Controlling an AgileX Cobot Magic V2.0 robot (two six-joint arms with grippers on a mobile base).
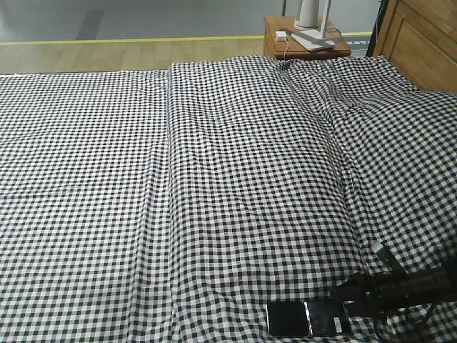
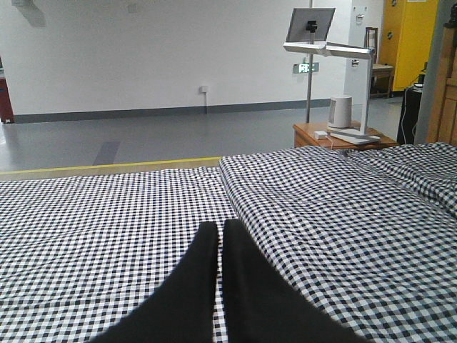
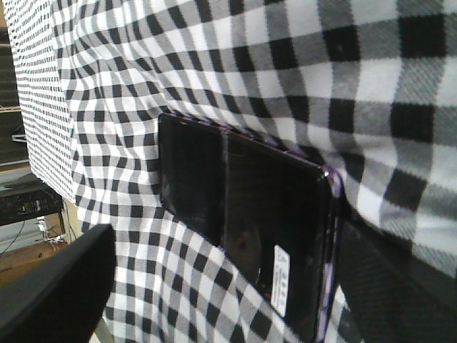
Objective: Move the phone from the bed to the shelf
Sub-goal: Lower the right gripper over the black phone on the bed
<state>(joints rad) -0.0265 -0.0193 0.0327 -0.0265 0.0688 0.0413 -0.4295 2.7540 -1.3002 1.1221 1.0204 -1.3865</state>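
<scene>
From my front camera, I see the wide bed (image 1: 214,179) under a black-and-white gingham cover, creased in long folds. Near its front right edge, a slim glossy black foldable phone (image 1: 307,319) lies flat and opened out on the cloth, with its small white sticker facing up.

Black-and-white gingham bed (image 1: 214,179), glossy black phone (image 1: 307,319), white sticker (image 3: 282,280), orange-brown nightstand (image 1: 273,37), yellow floor line (image 1: 143,40)

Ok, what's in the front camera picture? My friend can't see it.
A black phone lies open and flat on a black-and-white checked bed, near the picture's bottom edge. The robot's black right tool reaches in beside it from the right. A wooden nightstand stands beyond the bed.
</scene>
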